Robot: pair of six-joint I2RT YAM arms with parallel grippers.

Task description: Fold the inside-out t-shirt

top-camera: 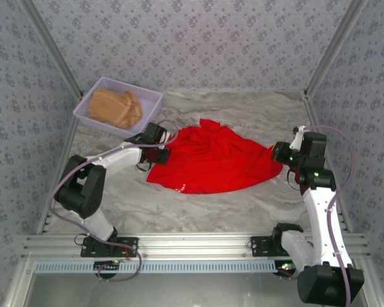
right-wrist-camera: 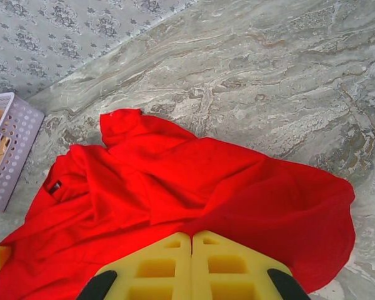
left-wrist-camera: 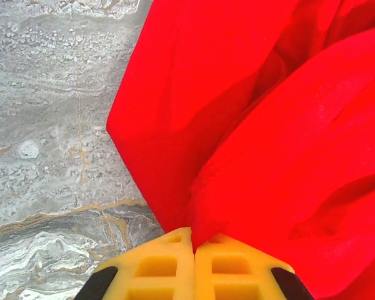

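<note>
Left end effector (top-camera: pixel 167 151) (left-wrist-camera: pixel 194 242): closed. In the left wrist view its yellow fingers (left-wrist-camera: pixel 156 269) meet tip to tip, with a ridge of red cloth pinched in the seam between them.
Left grip point: the 9 o'clock edge of the inside-out t-shirt (top-camera: pixel 214 160) in the top view. From the tips the cloth rises away in thick folds (left-wrist-camera: pixel 256 125).
Right end effector (top-camera: pixel 283 157) (right-wrist-camera: pixel 192 236): closed. The yellow fingers (right-wrist-camera: pixel 234 269) are pressed together with no gap, on the shirt's near edge.
Right grip point: the 3 o'clock corner of the shirt, which tapers to a point at the tips in the top view. In the right wrist view creases in the cloth (right-wrist-camera: pixel 194 187) draw in toward the tips, so it reads as gripped.
Inside-out t-shirt: bright red and spread rumpled across the middle of the tabletop (top-camera: pixel 230 208) between the two end effectors. Small white marks show at its 7 o'clock hem.
Shirt contact: most of it lies on the marbled surface, and a bunched lobe sticks out at 12 o'clock.
Basket (top-camera: pixel 151 96): lavender perforated plastic, at 10 o'clock from the shirt and apart from it.
Basket contents: a folded tan garment (top-camera: pixel 115 107).
</note>
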